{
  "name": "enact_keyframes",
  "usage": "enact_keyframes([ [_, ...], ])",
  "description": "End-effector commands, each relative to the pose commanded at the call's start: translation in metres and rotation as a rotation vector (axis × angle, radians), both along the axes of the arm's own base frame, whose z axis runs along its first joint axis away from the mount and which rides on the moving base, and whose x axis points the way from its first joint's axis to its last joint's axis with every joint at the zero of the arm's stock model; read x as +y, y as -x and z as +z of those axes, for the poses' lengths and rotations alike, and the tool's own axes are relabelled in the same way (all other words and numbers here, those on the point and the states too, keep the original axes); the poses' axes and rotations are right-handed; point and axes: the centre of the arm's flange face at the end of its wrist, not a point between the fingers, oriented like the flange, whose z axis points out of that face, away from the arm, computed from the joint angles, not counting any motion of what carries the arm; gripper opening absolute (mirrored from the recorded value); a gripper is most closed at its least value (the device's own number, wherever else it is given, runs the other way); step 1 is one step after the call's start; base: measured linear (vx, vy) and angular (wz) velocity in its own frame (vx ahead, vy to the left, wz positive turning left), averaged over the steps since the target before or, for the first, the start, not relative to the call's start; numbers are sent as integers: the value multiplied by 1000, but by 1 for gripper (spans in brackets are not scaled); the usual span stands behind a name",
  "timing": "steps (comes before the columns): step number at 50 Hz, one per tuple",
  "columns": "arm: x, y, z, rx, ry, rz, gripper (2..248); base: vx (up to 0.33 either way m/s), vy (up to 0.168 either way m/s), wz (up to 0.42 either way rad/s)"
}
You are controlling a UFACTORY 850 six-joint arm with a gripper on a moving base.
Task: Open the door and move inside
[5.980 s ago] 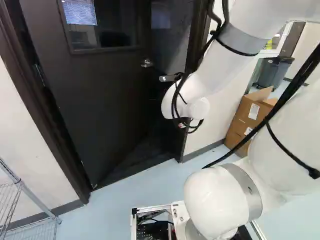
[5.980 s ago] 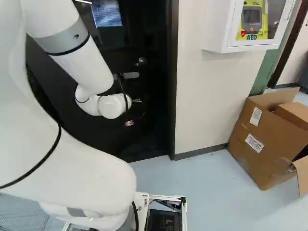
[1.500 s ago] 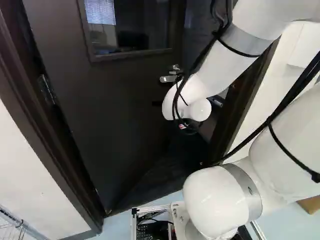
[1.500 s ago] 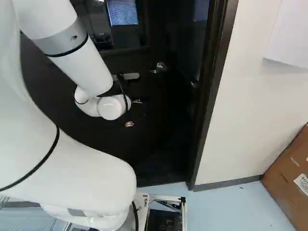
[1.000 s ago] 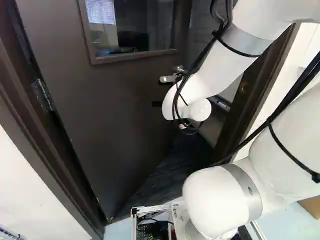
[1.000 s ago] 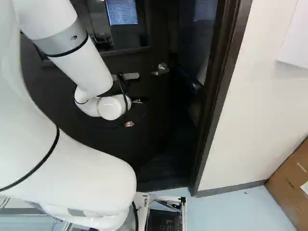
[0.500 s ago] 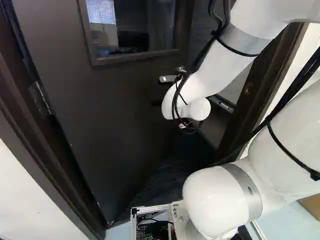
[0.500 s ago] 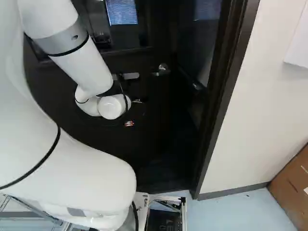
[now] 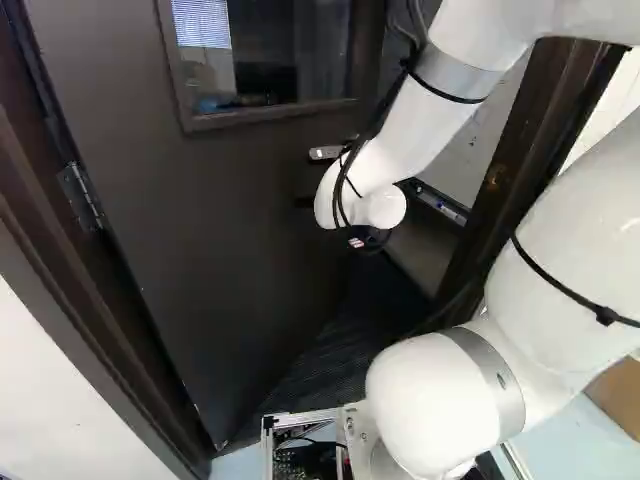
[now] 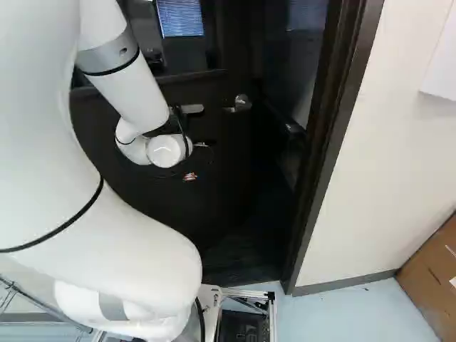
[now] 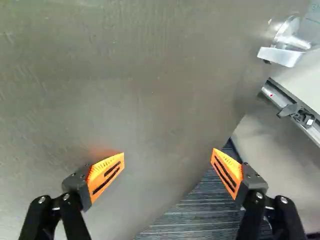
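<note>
- Door (image 9: 220, 230) is seen ajar at twelve o'clock from the base (image 10: 246, 293), hung on the hinge (image 9: 80, 195) at ten and parted from the frame (image 10: 331, 128) at one.
- Unlatching is judged done; pushing the door wide is taken to be the step in hand.
- The gripper (image 11: 168, 155) is spread open towards the panel, with nothing gripped (whether the panel is touched cannot be told).
- The handle (image 11: 285, 56) is not held; it is found towards one o'clock, near the free edge.
- Inside, a ridged mat (image 11: 200, 215) is shown through the gap.
- Next, the door should be pushed further from the base, preferably near its free edge, where less force should be needed.
- Only then should entry be made; otherwise the frame could be struck by the arm (image 9: 410, 120) at one o'clock.
</note>
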Motion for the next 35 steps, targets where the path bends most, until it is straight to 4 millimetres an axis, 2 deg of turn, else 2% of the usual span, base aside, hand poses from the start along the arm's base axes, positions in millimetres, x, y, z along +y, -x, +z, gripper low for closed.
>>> enact_keyframes([
  [35,41,-62,1,-2,0,71,247,-1,-1,0],
])
